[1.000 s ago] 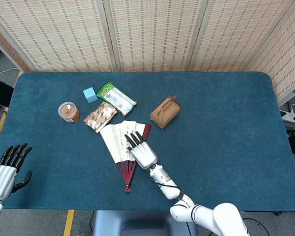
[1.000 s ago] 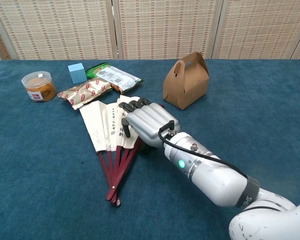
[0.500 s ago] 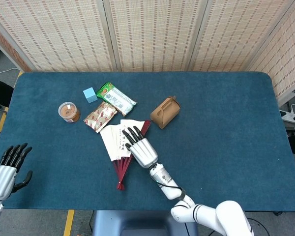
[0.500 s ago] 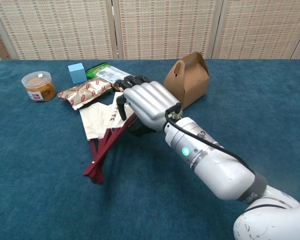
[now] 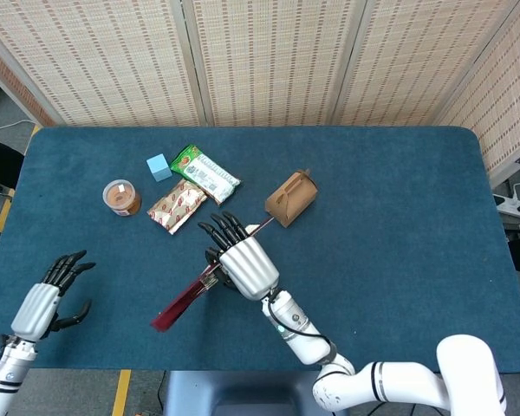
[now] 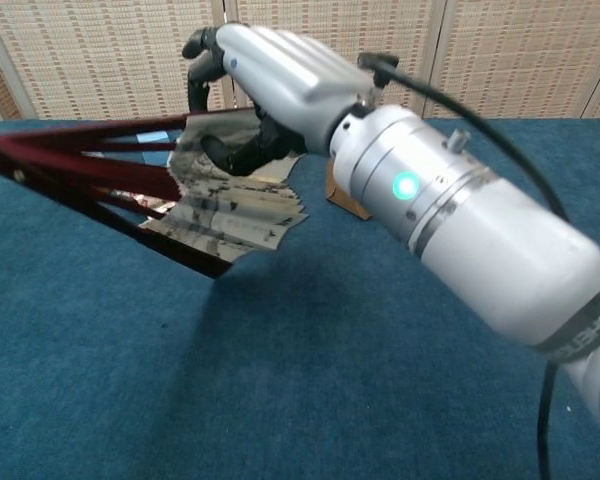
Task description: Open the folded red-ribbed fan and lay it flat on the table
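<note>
My right hand (image 5: 243, 263) is raised off the blue table (image 5: 399, 225), near its middle, with its fingers curled around the red-ribbed fan (image 5: 184, 301), gripping it at the paper end. In the head view the fan's dark red ribs run out from under my palm toward 8 o'clock, bunched into a narrow bundle whose far tip hangs over the cloth; a thin sliver of the fan also pokes out past my fingers toward 2 o'clock, pointing at the brown paper gable box (image 5: 290, 198), which stands just beyond it. In the chest view my right hand (image 6: 270, 75) fills the upper middle, knuckles up, and the fan (image 6: 170, 190) is partly spread: the ribs splay to the left at 9 o'clock, and a crumpled stretch of printed cream paper hangs below my fingers, clear of the table and tilted. I cannot tell how many ribs are inside my grip. My left hand (image 5: 50, 299) hovers at the table's near left edge, at about 8 o'clock from the fan, well apart from it, holding nothing, its fingers spread. Beyond my right hand, at about 11 o'clock, lie a red-and-white snack packet (image 5: 177, 205) and a green-and-white snack packet (image 5: 205, 173), with a small light blue cube (image 5: 159, 166) just beside them and a round clear tub of brown contents (image 5: 121, 198) further left.
</note>
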